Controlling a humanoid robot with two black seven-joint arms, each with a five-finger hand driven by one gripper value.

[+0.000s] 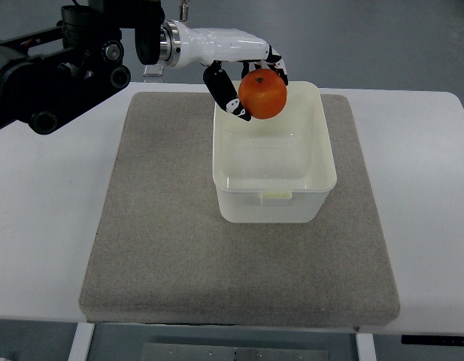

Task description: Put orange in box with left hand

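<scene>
An orange (263,94) hangs above the far left part of a white plastic box (314,197). My left hand (247,81), white with black finger joints, is shut on the orange, thumb on its near left side and the other fingers behind it. The arm comes in from the upper left, black at the shoulder end. The box stands open and holds nothing that I can see. The right arm is out of view.
The box rests on a grey felt mat (156,248) that covers most of a white table (51,226). The table's front edge runs along the bottom of the picture.
</scene>
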